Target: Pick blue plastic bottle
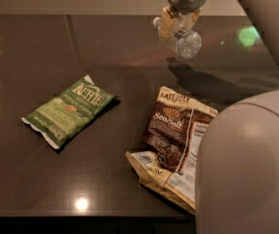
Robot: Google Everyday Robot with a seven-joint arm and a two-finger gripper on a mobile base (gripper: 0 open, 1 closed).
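My gripper hangs at the top centre-right of the camera view, above the far part of the dark table. It is shut on the blue plastic bottle, a small clear bottle whose round base faces the camera. The bottle is held off the table, with its shadow on the surface below and to the right. Its cap sticks out to the left of the fingers.
A green chip bag lies flat at the left middle. A brown chip bag lies crumpled at the centre right, partly behind my arm's large pale housing. The table's front edge runs along the bottom.
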